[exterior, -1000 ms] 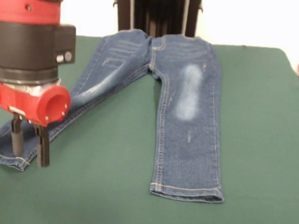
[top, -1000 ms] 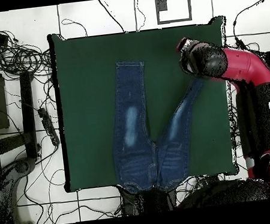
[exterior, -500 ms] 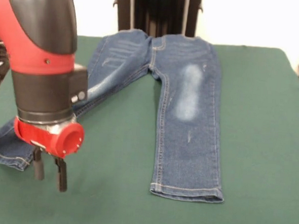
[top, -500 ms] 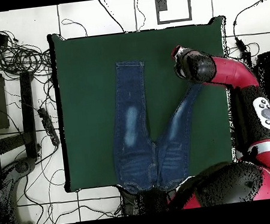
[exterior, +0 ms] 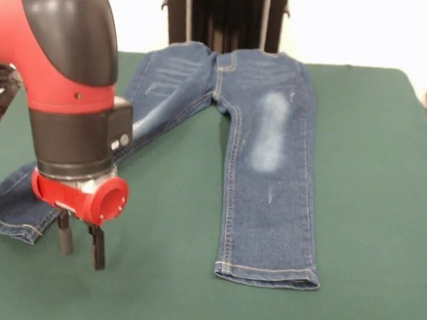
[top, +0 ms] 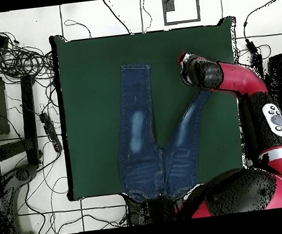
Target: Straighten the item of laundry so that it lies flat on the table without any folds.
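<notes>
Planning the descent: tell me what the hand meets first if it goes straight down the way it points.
The hand points down with its fingers apart, and below them lies bare green table, so it probably meets the cloth first. The jeans' splayed leg cuff lies just beside it; depth is unclear.

faded blue jeans (exterior: 267,170), dark green table (exterior: 370,213)

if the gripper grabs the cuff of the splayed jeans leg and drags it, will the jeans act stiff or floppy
Probably floppy: the jeans lie limp and flat on the table, one leg bent aside. Dragging the cuff would likely swing that leg only. The felt-like cloth may grip, so the denim might bunch.
</notes>
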